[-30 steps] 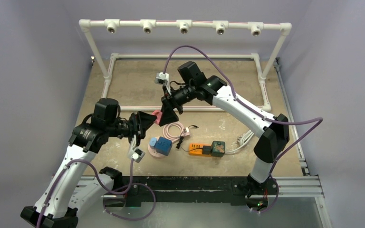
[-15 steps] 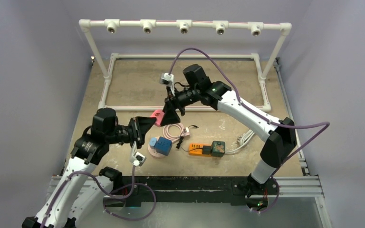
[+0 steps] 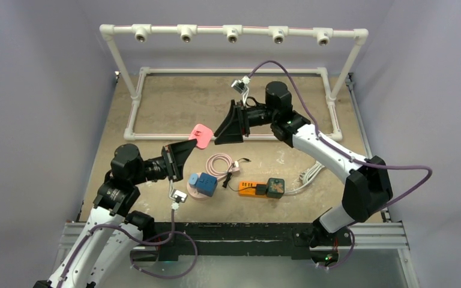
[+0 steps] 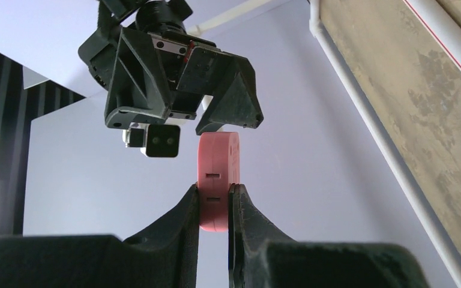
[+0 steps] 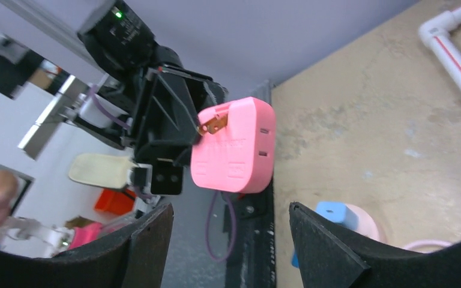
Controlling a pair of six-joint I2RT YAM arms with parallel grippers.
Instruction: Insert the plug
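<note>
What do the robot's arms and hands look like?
Both arms are white shells with chunky black joints. The left arm and right arm each trail a purple cable. Each ends in a black, wedge-shaped hand with two fingers: the left hand and the right hand. A tiny green light glows on the left arm.
</note>
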